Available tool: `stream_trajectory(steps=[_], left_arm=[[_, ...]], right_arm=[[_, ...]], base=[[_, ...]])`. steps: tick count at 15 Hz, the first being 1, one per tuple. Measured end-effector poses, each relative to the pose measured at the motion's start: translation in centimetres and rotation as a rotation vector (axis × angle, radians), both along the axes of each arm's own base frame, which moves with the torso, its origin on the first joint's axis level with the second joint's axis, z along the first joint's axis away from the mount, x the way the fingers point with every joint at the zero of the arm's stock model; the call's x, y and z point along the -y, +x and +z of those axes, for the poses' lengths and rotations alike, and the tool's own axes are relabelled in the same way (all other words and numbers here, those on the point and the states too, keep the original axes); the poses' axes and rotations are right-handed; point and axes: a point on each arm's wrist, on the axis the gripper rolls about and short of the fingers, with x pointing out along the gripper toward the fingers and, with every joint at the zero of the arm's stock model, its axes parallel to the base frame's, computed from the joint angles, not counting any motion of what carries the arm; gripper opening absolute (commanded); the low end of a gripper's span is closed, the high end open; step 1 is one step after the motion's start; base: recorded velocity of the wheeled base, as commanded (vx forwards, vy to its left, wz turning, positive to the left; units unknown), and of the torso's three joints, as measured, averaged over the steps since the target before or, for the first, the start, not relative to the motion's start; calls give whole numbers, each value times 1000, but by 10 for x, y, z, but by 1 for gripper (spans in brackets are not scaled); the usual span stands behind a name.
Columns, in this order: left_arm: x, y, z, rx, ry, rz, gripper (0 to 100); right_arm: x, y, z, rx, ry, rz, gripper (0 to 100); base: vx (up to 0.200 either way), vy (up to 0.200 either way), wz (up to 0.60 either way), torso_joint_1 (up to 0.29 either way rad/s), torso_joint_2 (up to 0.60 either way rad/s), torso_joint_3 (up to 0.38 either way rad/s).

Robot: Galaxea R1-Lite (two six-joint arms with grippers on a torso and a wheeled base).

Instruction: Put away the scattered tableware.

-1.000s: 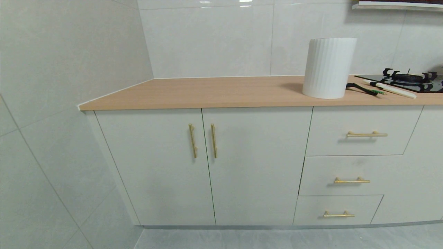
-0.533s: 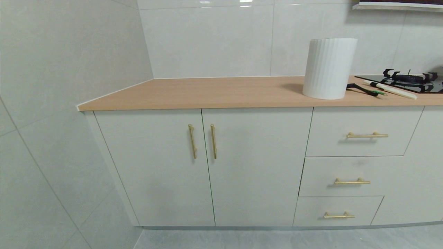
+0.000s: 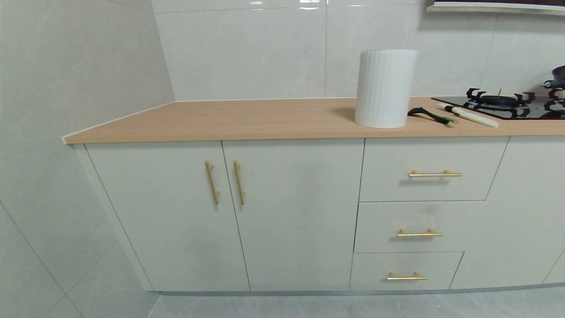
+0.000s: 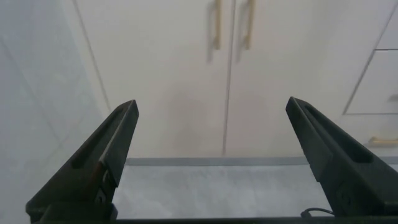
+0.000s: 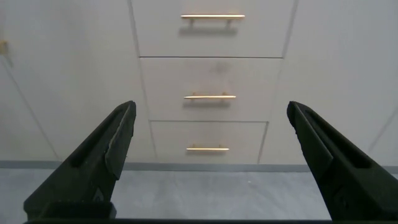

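Observation:
A tall white ribbed container (image 3: 386, 88) stands on the wooden countertop (image 3: 247, 119). Just beyond it on the right lie a black-handled utensil with a green tip (image 3: 430, 115) and a white-handled utensil (image 3: 472, 116), beside the black gas hob (image 3: 507, 104). My left gripper (image 4: 211, 124) is open, low in front of the double cabinet doors (image 4: 230, 74). My right gripper (image 5: 211, 124) is open too, low and facing the stack of three drawers (image 5: 211, 93), nothing between its fingers.
Below the counter are two cabinet doors with gold handles (image 3: 225, 182) and three drawers with gold handles (image 3: 435, 174). A tiled wall (image 3: 66, 88) closes the left side. Grey floor (image 3: 309, 307) runs along the cabinet base. A dark pot (image 3: 558, 75) sits on the hob's far edge.
The whole head view has shifted left in the picture, so the camera has turned or moved right; more of the hob shows. Nothing on the counter has moved.

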Motion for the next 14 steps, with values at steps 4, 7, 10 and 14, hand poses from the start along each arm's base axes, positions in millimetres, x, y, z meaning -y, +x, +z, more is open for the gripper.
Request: stream_trajectory(steps=[4, 7, 10, 14], left_arm=[[0, 0, 0, 1, -1, 1, 100], [0, 0, 0, 0, -1, 1, 100], [0, 0, 0, 0, -2, 0, 100], [0, 0, 0, 0, -2, 0, 100]], right_arm=[[0, 0, 0, 0, 0, -1, 100], [0, 0, 0, 0, 1, -1, 100], [0, 0, 0, 0, 1, -2, 100], [0, 0, 0, 0, 0, 0, 100]], base=[[0, -200, 0, 6, 1, 2], [0, 0, 0, 0, 0, 0], [0, 0, 0, 0, 0, 0], [200, 0, 0, 2, -1, 4]])
